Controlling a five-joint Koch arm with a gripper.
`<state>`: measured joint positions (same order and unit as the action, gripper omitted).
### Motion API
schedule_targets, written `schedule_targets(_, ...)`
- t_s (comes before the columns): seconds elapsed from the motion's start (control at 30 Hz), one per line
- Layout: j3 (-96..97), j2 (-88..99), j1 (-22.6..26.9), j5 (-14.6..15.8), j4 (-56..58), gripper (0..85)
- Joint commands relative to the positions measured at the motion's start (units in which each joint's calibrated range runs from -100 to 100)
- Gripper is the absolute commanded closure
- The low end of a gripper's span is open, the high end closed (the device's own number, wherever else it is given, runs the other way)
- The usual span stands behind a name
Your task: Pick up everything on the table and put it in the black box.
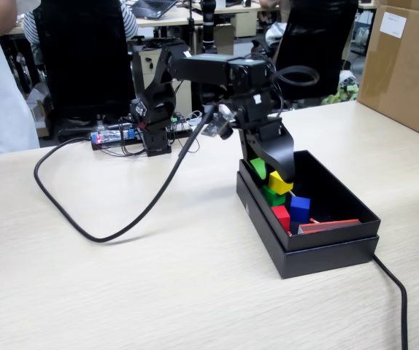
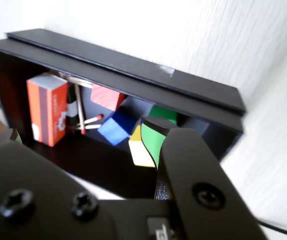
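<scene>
The black box [image 1: 326,246] [image 2: 133,67] sits on the table [image 1: 158,292], and all the cubes lie inside it. The green cube [image 1: 271,196] [image 2: 163,113] is at the end nearest the arm. Against it leans the yellow cube [image 1: 279,182] [image 2: 139,150], followed by the blue cube [image 1: 299,208] [image 2: 116,129] and the red cube [image 1: 281,216] [image 2: 107,96]. My gripper [image 1: 271,175] [image 2: 83,132] hangs over that end of the box, open, with nothing between its green-padded fingers [image 2: 152,140]. The yellow cube lies just under the right finger in the wrist view.
A red-orange matchbox [image 2: 47,107] [image 1: 328,226] and loose matches [image 2: 89,122] lie at the far end of the box. A black cable [image 1: 122,219] loops over the table. A brown carton [image 1: 406,65] stands at the right, and another cable [image 1: 396,292] runs past the box.
</scene>
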<state>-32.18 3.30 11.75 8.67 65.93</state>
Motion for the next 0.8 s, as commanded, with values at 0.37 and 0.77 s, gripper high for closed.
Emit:
schedule_targets(0.37, 35.5, 57.7, -7.9, -7.3, -11.4, 37.0)
schedule_targets(0.77, 66.2, 82.7, -12.6, -9.3, -24.1, 36.3)
